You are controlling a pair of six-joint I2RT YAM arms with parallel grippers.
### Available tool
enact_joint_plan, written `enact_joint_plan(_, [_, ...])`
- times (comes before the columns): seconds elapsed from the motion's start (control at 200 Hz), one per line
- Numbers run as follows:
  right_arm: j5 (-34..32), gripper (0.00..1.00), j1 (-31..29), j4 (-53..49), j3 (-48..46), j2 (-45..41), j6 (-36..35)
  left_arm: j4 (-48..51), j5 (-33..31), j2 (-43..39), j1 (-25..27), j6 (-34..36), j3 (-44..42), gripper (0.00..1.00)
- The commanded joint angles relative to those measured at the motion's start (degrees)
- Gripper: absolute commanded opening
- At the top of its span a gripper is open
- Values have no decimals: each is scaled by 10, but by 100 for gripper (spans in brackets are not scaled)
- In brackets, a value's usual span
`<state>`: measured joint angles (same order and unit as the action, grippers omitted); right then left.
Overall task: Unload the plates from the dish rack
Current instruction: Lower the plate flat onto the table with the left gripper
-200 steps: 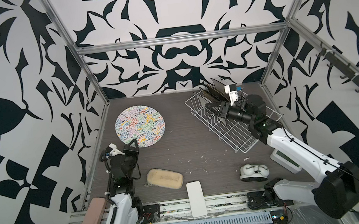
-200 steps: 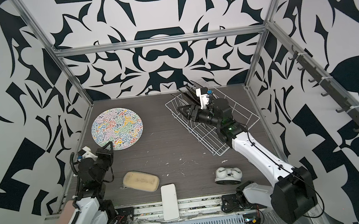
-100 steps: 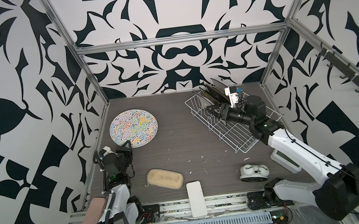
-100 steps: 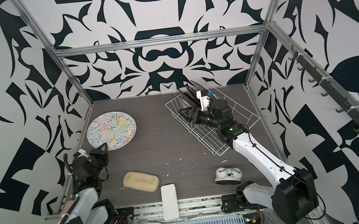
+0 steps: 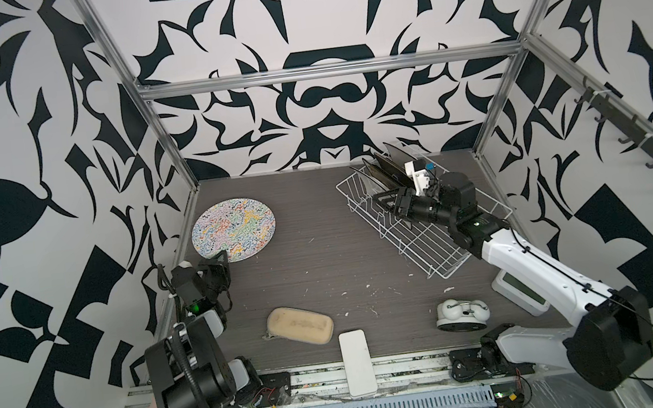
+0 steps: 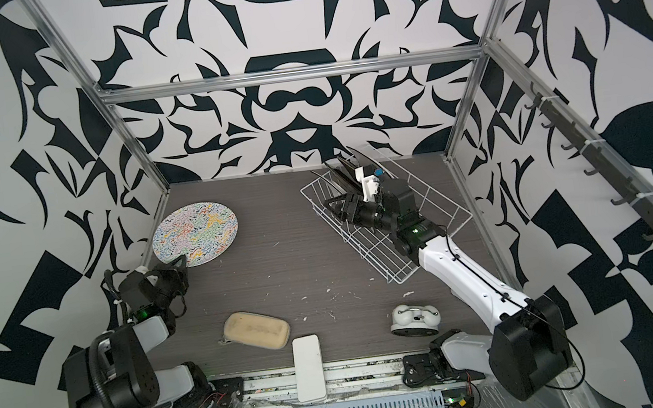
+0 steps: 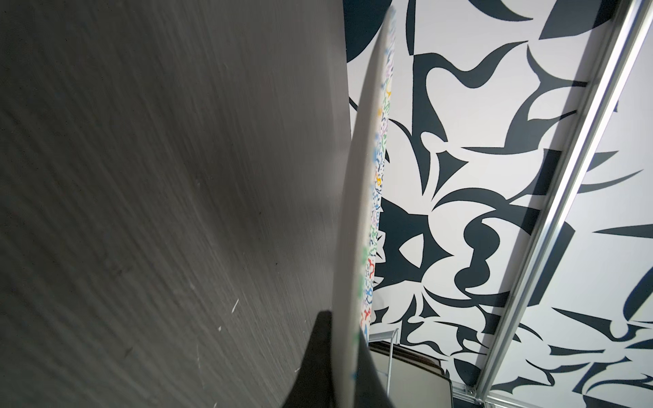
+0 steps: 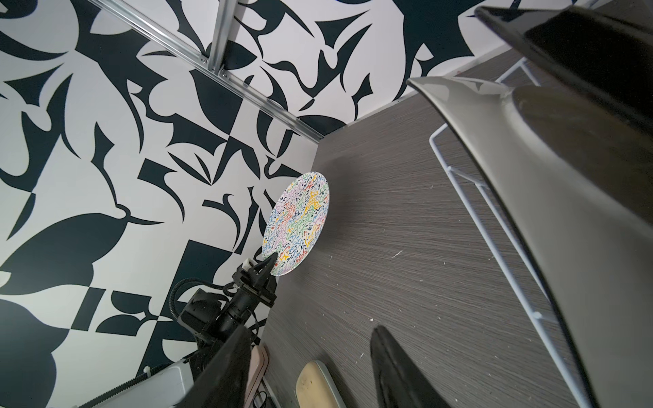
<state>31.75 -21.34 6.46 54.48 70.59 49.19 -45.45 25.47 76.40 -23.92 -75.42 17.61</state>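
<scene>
Right wrist view: plates [image 8: 547, 212] are being shown standing on edge at the far end of the dish rack [image 5: 440, 261], just beside the right gripper [image 5: 379, 201] but off to one side, not between its jaws. Right arm is being judged the nearer. Its jaws are being held partly spread above the rack w/ nothing gripped. The round plate [image 5: 233, 230] is being pinched at its rim by the left gripper [image 5: 222, 261], tilted, well apart from the rack; whether it's touching the table [image 5: 323, 264] can't be told.
</scene>
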Motion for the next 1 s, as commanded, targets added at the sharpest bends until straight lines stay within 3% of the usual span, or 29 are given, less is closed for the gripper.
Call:
enact_joint_plan(0.0, [-23,58,1,13,8,-10,11,-69,28,21,-4,-9,25,0])
enact_joint_plan(0.455, [-57,56,-2,-14,21,10,27,-65,37,104,-14,-9,96,0])
enact_joint_plan(0.695, [-57,56,-6,-39,37,5,25,-9,55,136,-15,25,142,0])
enact_joint_plan(0.995, [-65,56,-12,-41,34,9,24,-66,74,206,-17,-4,156,0])
